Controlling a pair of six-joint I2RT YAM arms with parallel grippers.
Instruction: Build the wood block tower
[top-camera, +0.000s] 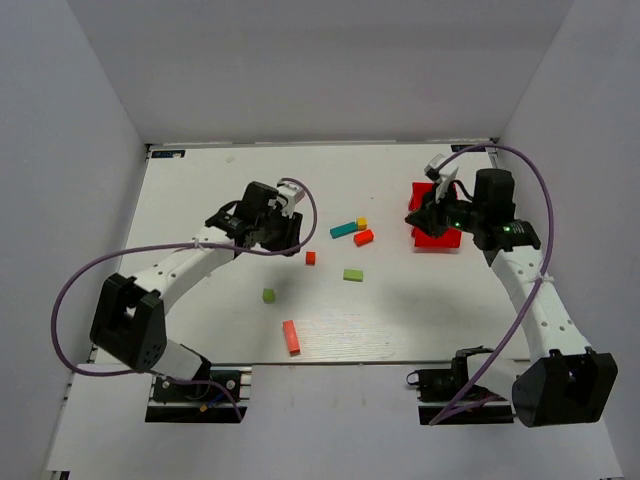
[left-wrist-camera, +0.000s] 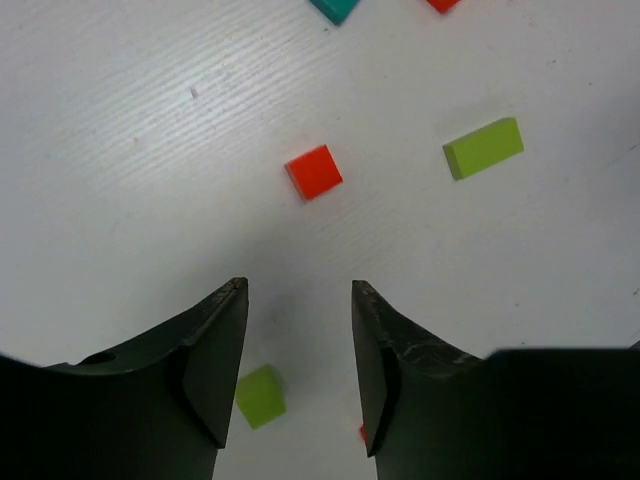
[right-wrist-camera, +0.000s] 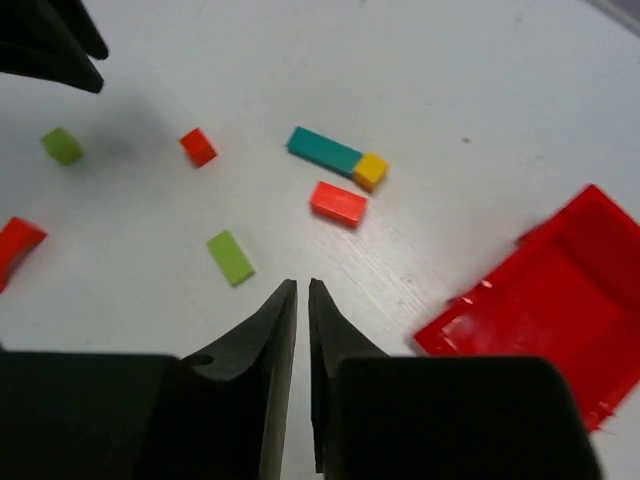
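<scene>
The wood blocks lie scattered singly on the white table, and no tower is in view. A teal bar (top-camera: 344, 229) touches a yellow cube (top-camera: 361, 223), with a red block (top-camera: 363, 237) just beside them. A small red cube (left-wrist-camera: 314, 171) lies ahead of my left gripper (left-wrist-camera: 298, 290), which hovers open and empty. A green cube (left-wrist-camera: 260, 396) shows on the table below its fingers. A green bar (right-wrist-camera: 231, 257) lies left of my right gripper (right-wrist-camera: 302, 285), whose jaws are shut with nothing between them. A long red bar (top-camera: 291, 336) lies near the front.
A red plastic tray (top-camera: 437, 225) sits at the right, under my right arm, and shows beside the right gripper (right-wrist-camera: 540, 310). White walls enclose the table on three sides. A purple cable loops off each arm.
</scene>
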